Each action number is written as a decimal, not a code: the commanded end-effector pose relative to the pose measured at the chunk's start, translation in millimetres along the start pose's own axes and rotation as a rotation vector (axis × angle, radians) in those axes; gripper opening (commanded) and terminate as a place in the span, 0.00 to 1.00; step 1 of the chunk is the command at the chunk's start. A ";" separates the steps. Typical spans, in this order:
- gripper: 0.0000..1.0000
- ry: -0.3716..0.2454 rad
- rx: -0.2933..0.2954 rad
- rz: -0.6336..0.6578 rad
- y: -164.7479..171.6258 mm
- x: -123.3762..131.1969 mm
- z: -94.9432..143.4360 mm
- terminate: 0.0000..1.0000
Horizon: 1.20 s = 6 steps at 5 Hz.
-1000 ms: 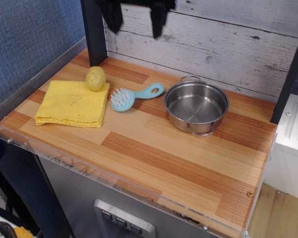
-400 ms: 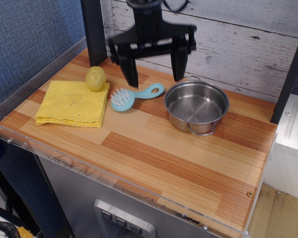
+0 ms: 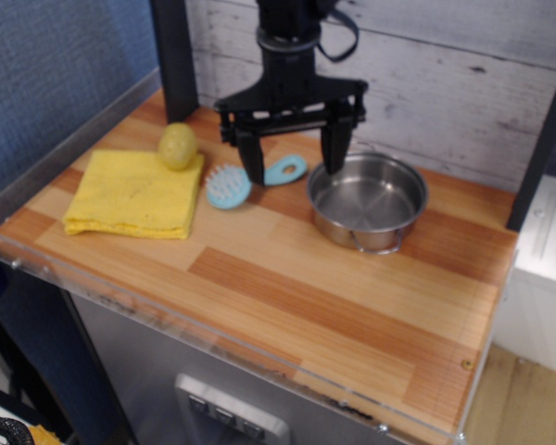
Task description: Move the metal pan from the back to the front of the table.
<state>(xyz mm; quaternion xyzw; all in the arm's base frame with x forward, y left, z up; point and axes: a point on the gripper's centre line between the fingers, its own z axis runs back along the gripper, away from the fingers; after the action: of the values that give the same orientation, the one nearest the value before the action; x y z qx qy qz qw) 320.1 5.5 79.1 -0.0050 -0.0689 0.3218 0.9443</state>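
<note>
The metal pan (image 3: pixel 368 202) is a shallow shiny steel pot with wire loop handles. It stands at the back right of the wooden table (image 3: pixel 287 297), empty. My gripper (image 3: pixel 294 171) hangs from a black arm above the table, just left of the pan. Its two black fingers are spread wide. The right finger (image 3: pixel 334 150) is over the pan's left rim, and the left finger (image 3: pixel 254 160) is above the brush. It holds nothing.
A light blue brush (image 3: pixel 244 181) lies under the gripper, left of the pan. A folded yellow cloth (image 3: pixel 135 194) lies at the left with a yellow ball-like object (image 3: pixel 178 146) at its back corner. A black post (image 3: pixel 173 56) stands at the back left. A clear rim edges the table.
The gripper has come down from the top of the view and moved slightly right, now low beside the pan's left rim. The pan, brush and cloth have not moved.
</note>
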 end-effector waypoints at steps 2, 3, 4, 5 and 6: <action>1.00 -0.023 0.053 0.019 -20.2 18.8 -27.2 0.00; 1.00 -0.026 0.071 0.025 -24.4 20.1 -33.5 0.00; 1.00 -0.029 0.078 0.028 -28.2 22.0 -39.6 0.00; 0.00 -0.031 0.103 0.021 -26.5 24.5 -44.8 0.00; 0.00 -0.041 0.120 0.017 -25.5 24.8 -45.8 0.00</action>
<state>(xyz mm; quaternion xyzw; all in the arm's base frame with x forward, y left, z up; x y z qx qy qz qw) 350.2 4.9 22.4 0.0641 -0.0497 0.3367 0.9381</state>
